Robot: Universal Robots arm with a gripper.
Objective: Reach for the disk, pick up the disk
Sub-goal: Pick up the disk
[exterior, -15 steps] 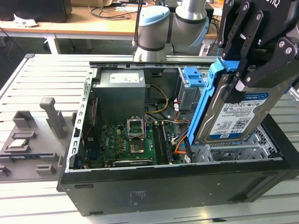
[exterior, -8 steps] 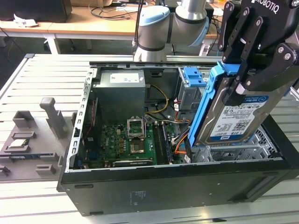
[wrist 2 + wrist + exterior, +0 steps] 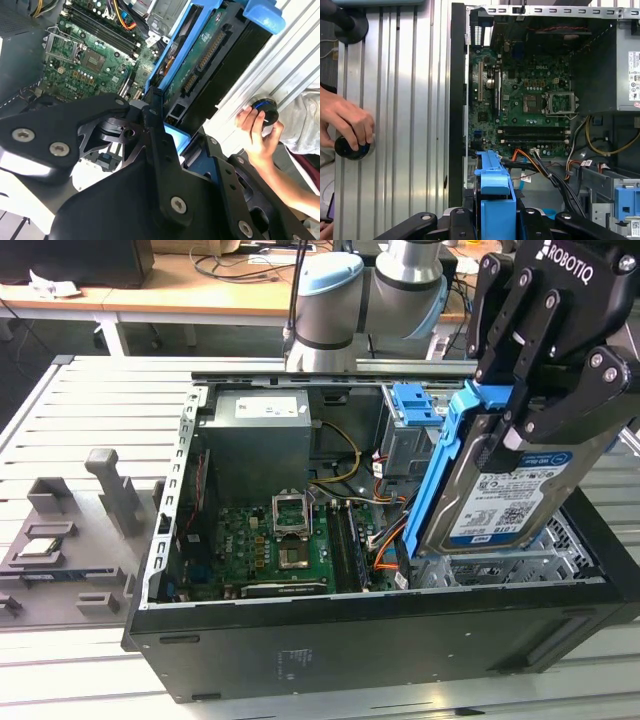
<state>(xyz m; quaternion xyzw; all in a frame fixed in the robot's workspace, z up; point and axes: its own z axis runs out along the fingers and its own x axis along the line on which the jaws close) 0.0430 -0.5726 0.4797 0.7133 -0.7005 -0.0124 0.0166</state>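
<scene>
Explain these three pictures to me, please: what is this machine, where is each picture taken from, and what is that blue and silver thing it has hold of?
The machine is a robot arm standing behind an opened computer case on a ribbed metal table. The exterior view comes from a camera off the arm; the two wrist views come from cameras riding on the arm, looking down past its black gripper.

The gripper is shut on the disk, a silver hard drive in a blue bracket, held tilted above the case's drive bay. Inside the case lies the green circuit board. At the exterior view's left sits a grey holder with small parts.

In both wrist views a person's hand rests on a round black knob on the table beside the case.
</scene>
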